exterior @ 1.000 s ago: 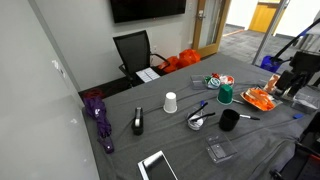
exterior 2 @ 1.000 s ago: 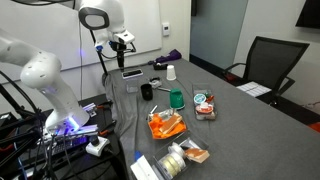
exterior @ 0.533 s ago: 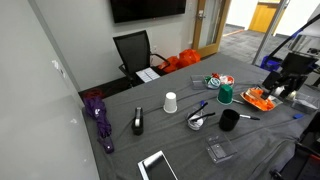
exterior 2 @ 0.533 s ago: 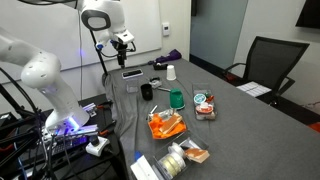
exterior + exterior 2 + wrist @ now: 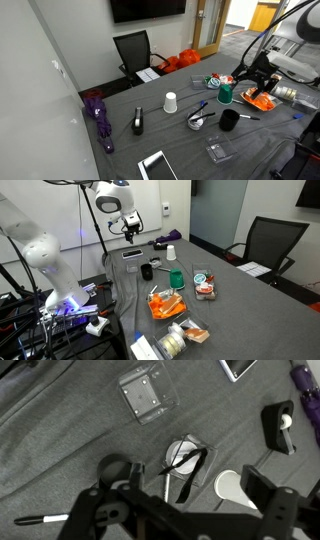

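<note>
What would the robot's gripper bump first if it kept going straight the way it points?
Probably the clear bowl, which sits just ahead of the open gripper in the wrist view. The depth is hard to judge.

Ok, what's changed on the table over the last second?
Only the arm moved: it swung in from the table's edge, so the claw now hangs high over the table, with the bowl and clear tray below it in the wrist view. It took hold of nothing; the jaws stand open and empty. The white cup, black mug and green cup lie where they were.
</note>
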Robot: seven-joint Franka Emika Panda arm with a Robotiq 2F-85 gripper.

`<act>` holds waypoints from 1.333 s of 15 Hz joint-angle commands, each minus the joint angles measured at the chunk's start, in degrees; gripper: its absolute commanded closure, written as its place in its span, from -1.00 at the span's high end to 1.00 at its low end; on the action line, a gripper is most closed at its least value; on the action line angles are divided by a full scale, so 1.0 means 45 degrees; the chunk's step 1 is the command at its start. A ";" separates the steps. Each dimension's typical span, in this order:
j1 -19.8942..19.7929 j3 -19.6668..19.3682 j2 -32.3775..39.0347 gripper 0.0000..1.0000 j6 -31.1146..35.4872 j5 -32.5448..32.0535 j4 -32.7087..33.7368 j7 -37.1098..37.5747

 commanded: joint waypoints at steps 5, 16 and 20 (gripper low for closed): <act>0.0236 0.0316 0.3233 1.00 0.2631 0.2049 0.1620 0.3163; 0.0357 0.0237 0.3694 1.00 0.3341 0.2999 0.1688 0.3287; 0.0342 0.0248 0.4283 1.00 0.3666 0.3004 0.1854 0.4642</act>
